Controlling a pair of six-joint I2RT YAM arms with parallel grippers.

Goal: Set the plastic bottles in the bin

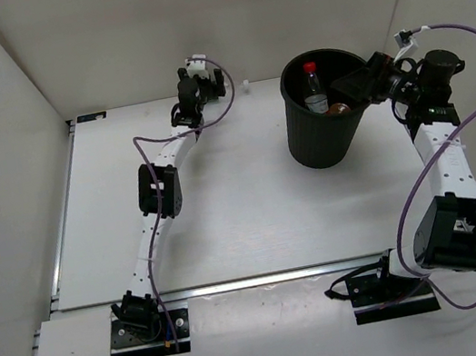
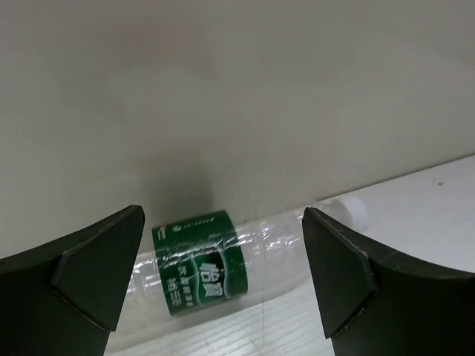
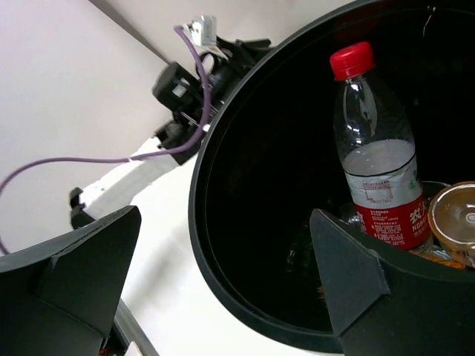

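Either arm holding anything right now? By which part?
Nothing. Left gripper open, the green-label bottle lying beyond its fingers; right gripper open at the bin rim.

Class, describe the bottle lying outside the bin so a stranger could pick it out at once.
Look to the back wall, where the left gripper reaches. In front of its open fingers, a clear bottle lies on its side at the wall's foot. Its green label and white cap set it apart from the red-capped bottle standing in the bin.
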